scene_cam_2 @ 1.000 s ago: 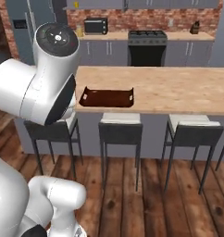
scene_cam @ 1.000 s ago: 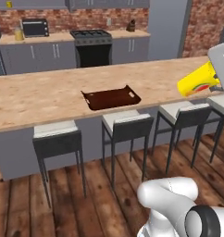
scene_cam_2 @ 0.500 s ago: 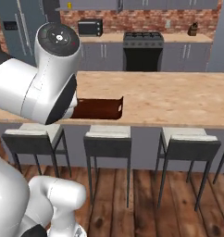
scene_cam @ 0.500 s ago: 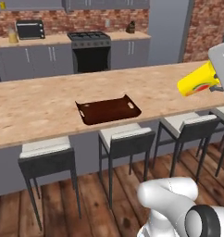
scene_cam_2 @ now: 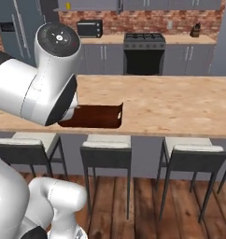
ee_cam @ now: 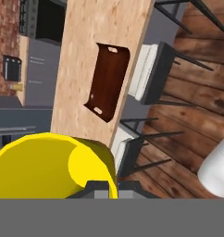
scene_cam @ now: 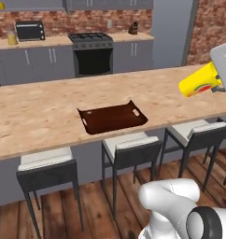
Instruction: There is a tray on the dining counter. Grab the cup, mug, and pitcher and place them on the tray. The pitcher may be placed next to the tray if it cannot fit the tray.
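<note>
My gripper (scene_cam: 216, 86) is shut on the cup (scene_cam: 199, 83), a bright yellow tumbler with a red-orange picture, held on its side in the air short of the dining counter. In the hand view the cup (ee_cam: 53, 166) sits right in front of the fingertips (ee_cam: 99, 189). The dark brown tray (scene_cam: 112, 117) lies flat near the counter's front edge, left of the cup and well apart from it. My arm partly covers the tray (scene_cam_2: 94, 115) in the right base view; the hand view shows the tray (ee_cam: 108, 81) whole. The mug is out of view. I cannot make out the pitcher.
Grey stools (scene_cam: 129, 144) stand under the counter's front edge above a wood floor. Behind are grey cabinets, a stove (scene_cam: 92, 51) and a microwave (scene_cam: 30, 31) against red brick. A small yellowish vessel (scene_cam: 12, 38) stands beside the microwave, too far off to identify.
The whole picture has shifted: the base has driven nearer the dining counter, so the tray looks closer and lower. The cup stays held in the same spot relative to the camera.
</note>
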